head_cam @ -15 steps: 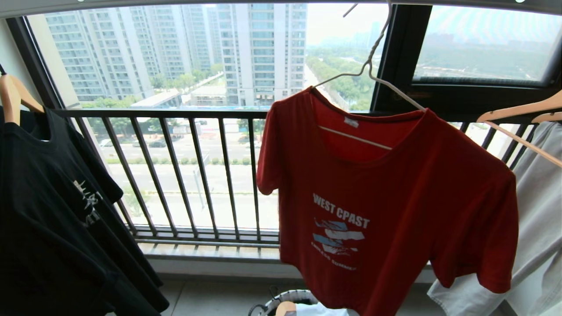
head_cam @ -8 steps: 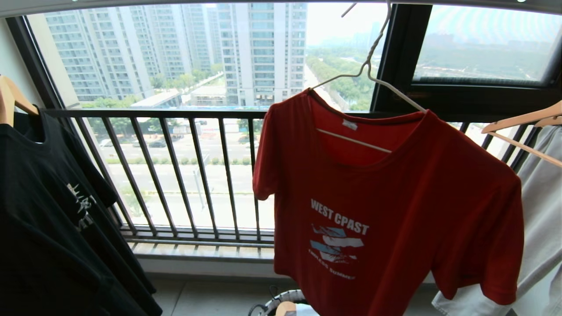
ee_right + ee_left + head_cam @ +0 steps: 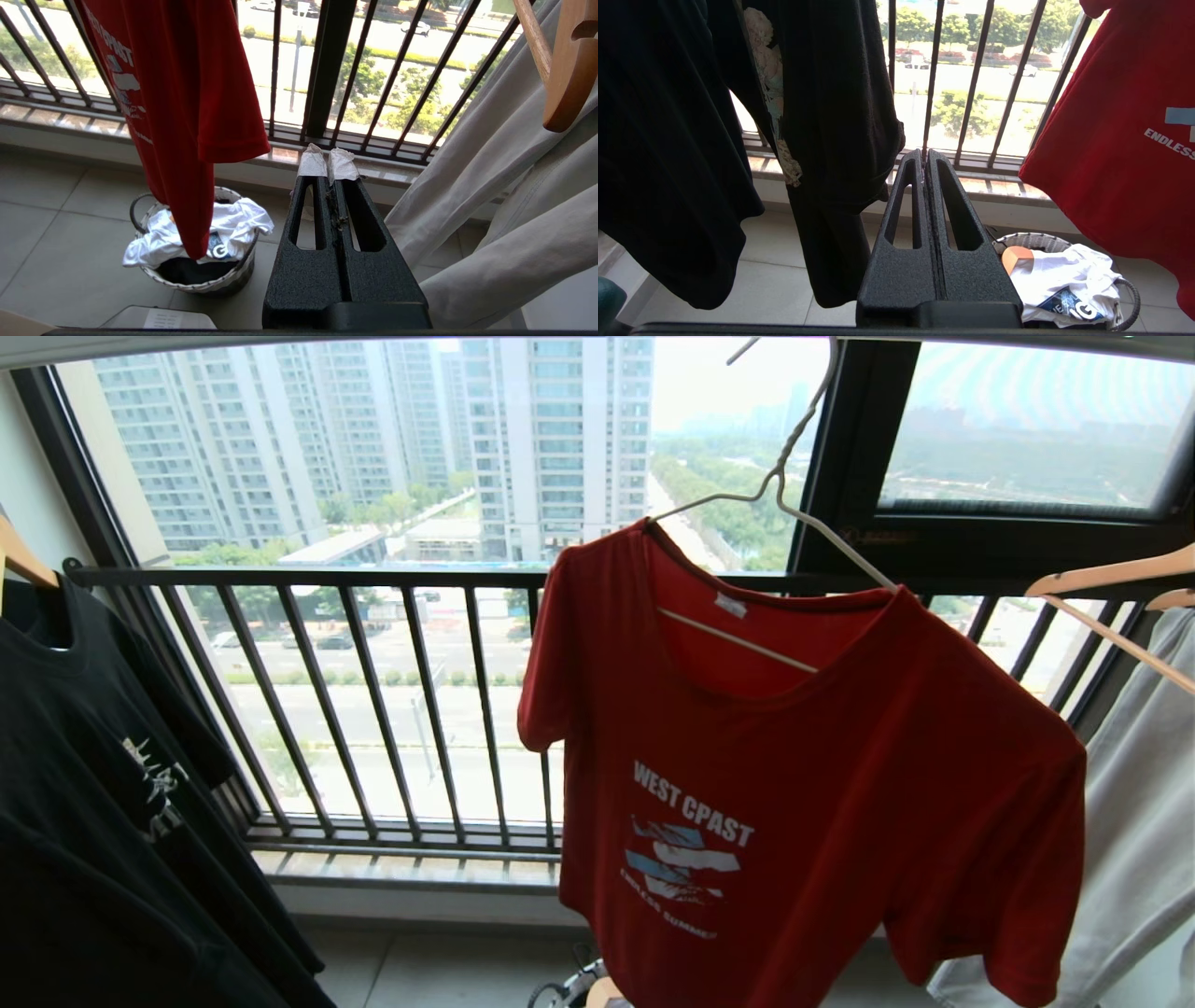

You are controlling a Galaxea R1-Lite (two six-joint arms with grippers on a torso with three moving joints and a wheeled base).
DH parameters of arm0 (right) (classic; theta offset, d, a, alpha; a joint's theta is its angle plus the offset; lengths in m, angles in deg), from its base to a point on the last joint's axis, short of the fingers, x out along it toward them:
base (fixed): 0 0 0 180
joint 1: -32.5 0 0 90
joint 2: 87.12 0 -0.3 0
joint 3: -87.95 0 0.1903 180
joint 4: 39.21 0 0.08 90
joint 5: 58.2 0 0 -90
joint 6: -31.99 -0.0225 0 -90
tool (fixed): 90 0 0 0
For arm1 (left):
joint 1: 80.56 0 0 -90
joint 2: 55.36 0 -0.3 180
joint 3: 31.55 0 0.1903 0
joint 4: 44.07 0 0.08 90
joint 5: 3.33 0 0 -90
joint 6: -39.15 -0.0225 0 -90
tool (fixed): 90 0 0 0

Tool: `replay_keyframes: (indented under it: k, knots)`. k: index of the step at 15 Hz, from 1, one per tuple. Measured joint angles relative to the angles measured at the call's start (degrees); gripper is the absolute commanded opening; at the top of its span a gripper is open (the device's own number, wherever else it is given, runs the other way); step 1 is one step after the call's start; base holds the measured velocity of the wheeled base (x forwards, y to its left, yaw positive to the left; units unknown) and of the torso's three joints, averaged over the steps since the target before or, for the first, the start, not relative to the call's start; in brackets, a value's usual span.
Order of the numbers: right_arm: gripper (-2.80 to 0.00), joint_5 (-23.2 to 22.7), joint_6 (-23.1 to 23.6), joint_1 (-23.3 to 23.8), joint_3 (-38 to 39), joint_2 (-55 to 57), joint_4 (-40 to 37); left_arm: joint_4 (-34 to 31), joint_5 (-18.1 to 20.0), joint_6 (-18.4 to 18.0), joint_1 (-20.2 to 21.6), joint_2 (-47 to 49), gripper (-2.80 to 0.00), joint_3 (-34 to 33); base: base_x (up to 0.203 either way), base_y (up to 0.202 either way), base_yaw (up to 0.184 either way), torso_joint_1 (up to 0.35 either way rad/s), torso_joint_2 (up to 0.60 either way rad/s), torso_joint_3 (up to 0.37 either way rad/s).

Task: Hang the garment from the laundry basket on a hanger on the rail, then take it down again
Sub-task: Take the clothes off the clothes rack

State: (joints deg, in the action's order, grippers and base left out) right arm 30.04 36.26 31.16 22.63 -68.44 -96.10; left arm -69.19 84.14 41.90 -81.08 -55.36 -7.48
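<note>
Window railing (image 3: 373, 709) fills the back of the head view, dark bars running from nine o'clock across to the middle. In front of it hangs the red T-shirt (image 3: 794, 784), the biggest thing near the centre, spreading from twelve down to five o'clock, its "WEST COAST" print facing the camera. A black T-shirt (image 3: 103, 803) hangs at eight o'clock and a pale grey garment (image 3: 1139, 784) at three to four o'clock under a tan wooden hanger (image 3: 1111, 579).

The red T-shirt sits on the thin white hanger (image 3: 794, 513), whose long hook rises to one o'clock toward the rail, which I cannot make out clearly at the top edge. The hanger's long axis slopes from eleven down to three o'clock, so the T-shirt tilts, its near shoulder lower.

The laundry basket (image 3: 196, 275) stands on the floor directly below the T-shirt's hem, white laundry still in it.

The right gripper (image 3: 329, 163), fingers pressed together and empty, points at the railing with the red T-shirt at ten o'clock from it. The left gripper (image 3: 923, 156), likewise closed on nothing, has the T-shirt at two o'clock. Hanging looks done; taking it down probably falls to the right arm, which seems nearer the lower shoulder
</note>
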Motion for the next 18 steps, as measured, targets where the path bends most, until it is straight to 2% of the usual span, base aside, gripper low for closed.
replay_keyframes:
  k: [3, 7, 10, 14, 18]
  knots:
    - [-2.8, 1.7, 0.0, -3.9, 1.4, -0.7, -1.9, 0.0, 0.0, 0.0, 0.0, 0.0, -2.8, 0.0, 0.0, 0.0, 0.0, 0.0, 0.0, 0.0]
    - [-2.8, 6.0, -3.0, -6.1, 5.1, -2.3, 2.4, 0.0, 0.0, 0.0, 0.0, 0.0, -2.8, 0.0, 0.0, 0.0, 0.0, 0.0, 0.0, 0.0]
    - [-2.8, 7.8, -3.2, -5.9, 7.8, -2.7, 7.7, 0.0, 0.0, 0.0, 0.0, 0.0, -2.8, 0.0, 0.0, 0.0, 0.0, 0.0, 0.0, 0.0]
    - [-2.8, 12.7, -3.7, -5.7, 10.8, -2.9, 10.8, 0.0, 0.0, 0.0, 0.0, 0.0, -2.8, 0.0, 0.0, 0.0, 0.0, 0.0, 0.0, 0.0]
    - [-2.8, 11.7, -3.2, -0.8, 10.3, -1.9, 13.2, 0.0, 0.0, -0.1, 0.0, 0.0, -2.8, 0.0, 0.0, 0.0, 0.0, 0.0, 0.0, 0.0]
